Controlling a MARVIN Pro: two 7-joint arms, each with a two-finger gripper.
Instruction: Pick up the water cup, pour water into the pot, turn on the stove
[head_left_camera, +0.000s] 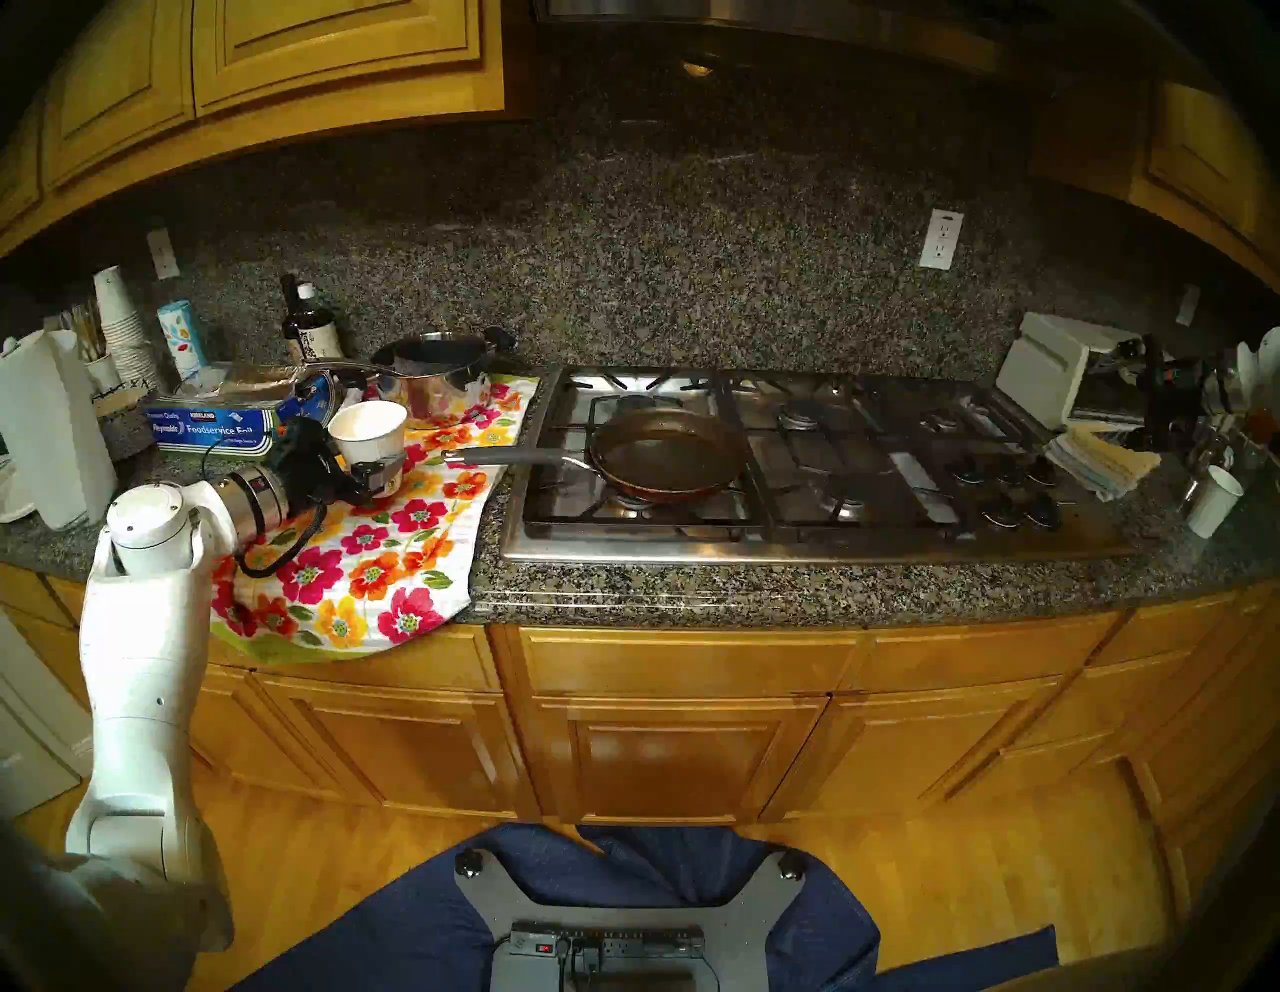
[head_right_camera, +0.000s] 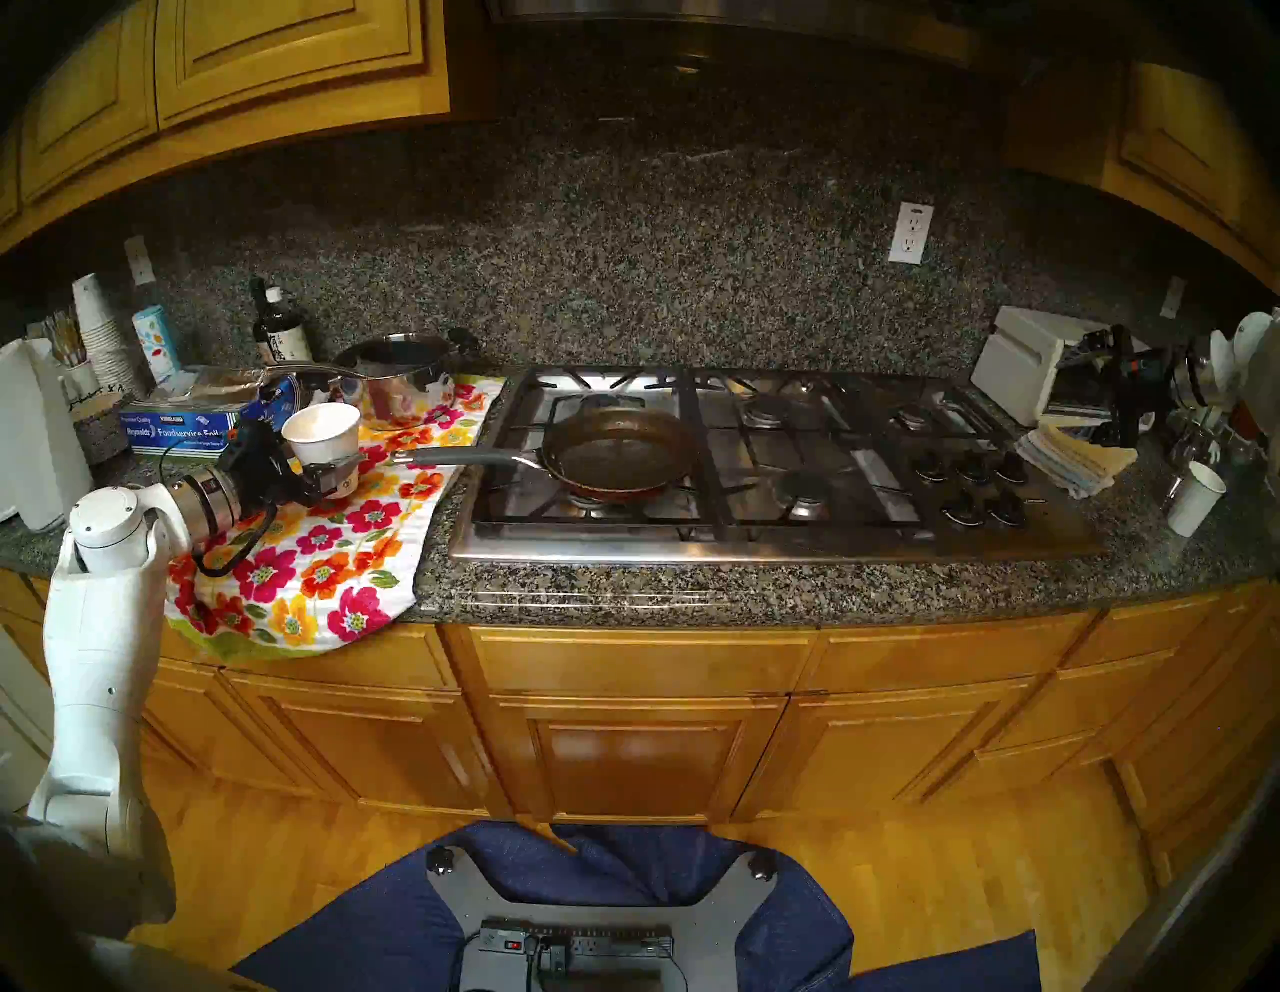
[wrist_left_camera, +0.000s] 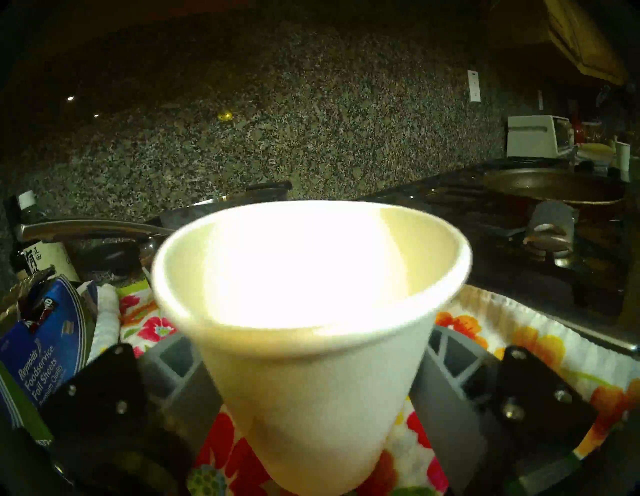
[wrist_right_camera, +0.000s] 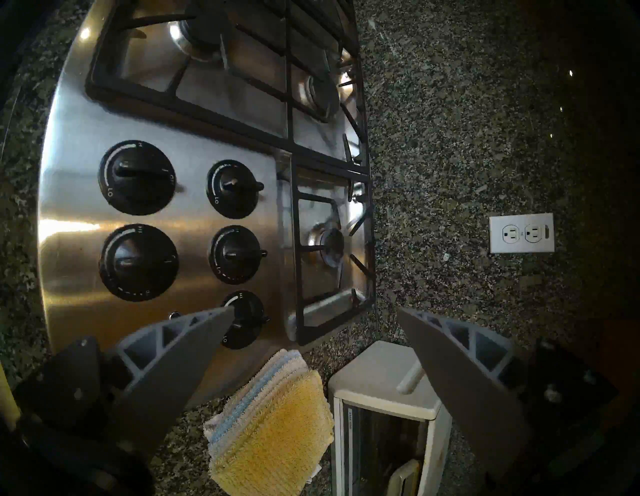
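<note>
The white water cup (head_left_camera: 367, 433) (head_right_camera: 324, 433) stands upright over the floral towel (head_left_camera: 360, 554), left of the stove. My left gripper (head_left_camera: 377, 472) (wrist_left_camera: 308, 343) is shut on its lower half, with a grey finger (wrist_left_camera: 187, 377) pressed to each side. The cup's inside is washed out by glare. The pot (head_left_camera: 668, 454) (head_right_camera: 616, 450), a dark frying pan, sits on the front left burner with its grey handle (head_left_camera: 512, 456) pointing at the cup. My right gripper (wrist_right_camera: 317, 311) (head_left_camera: 1157, 429) hangs open above the stove's (wrist_right_camera: 76, 207) right edge, beside the black knobs (wrist_right_camera: 138, 176) (head_left_camera: 1004, 485).
A steel saucepan (head_left_camera: 436, 374), a foil box (head_left_camera: 208, 422), a dark bottle (head_left_camera: 312, 325) and stacked paper cups (head_left_camera: 125, 325) crowd the counter behind the cup. Folded cloths (wrist_right_camera: 273, 426), a white toaster oven (wrist_right_camera: 381, 415) and a small white cup (head_left_camera: 1215, 499) lie right of the stove.
</note>
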